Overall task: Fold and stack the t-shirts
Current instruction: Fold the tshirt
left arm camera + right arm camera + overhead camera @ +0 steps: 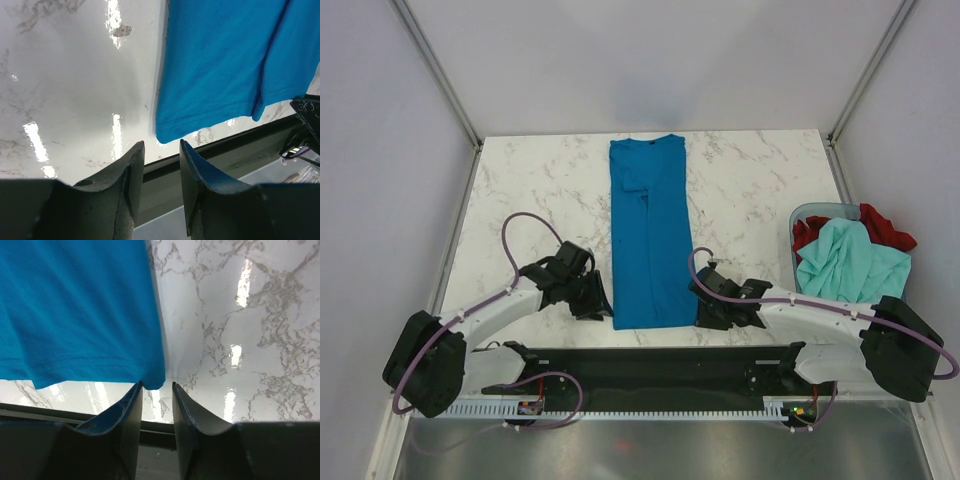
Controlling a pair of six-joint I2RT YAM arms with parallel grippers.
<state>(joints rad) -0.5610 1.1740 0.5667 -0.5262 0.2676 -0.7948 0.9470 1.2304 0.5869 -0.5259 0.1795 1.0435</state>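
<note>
The blue t-shirt (pixel 648 235) lies as a narrow strip in the middle of the table (pixel 520 180), long axis running near edge to far edge, collar toward the far edge; the lengthwise fold looks done. The left gripper (pixel 592 298) and right gripper (pixel 710 310) sit at its near hem corners, fingers narrowly parted, holding nothing; the next move is probably to pinch both corners and carry the hem toward the collar.

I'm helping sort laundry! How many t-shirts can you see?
3. The blue t-shirt lies folded into a long strip in the middle of the table; the mint-teal t-shirt and the red t-shirt are bunched in the basket at the right. Others could be hidden beneath them.
</note>
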